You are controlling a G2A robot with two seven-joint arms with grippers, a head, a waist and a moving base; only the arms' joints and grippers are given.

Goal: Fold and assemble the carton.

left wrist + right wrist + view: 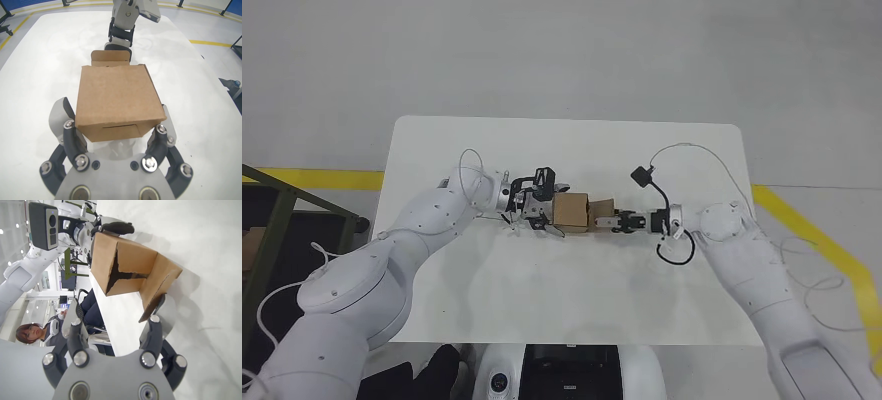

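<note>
Top view: carton (570, 212) lies lengthwise, open end facing right claw (614, 220).

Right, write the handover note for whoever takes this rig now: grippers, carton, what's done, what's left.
Left gripper: shut on the carton, holding one end at mid-table.
Right gripper: open at the carton's other end, touching the lid flap.
Done: the carton is squared into a box. The end at the left gripper looks closed, and the side flaps at the far end are folded in.
Left: the lid flap stands open, so fold it over and tuck it in.
</note>
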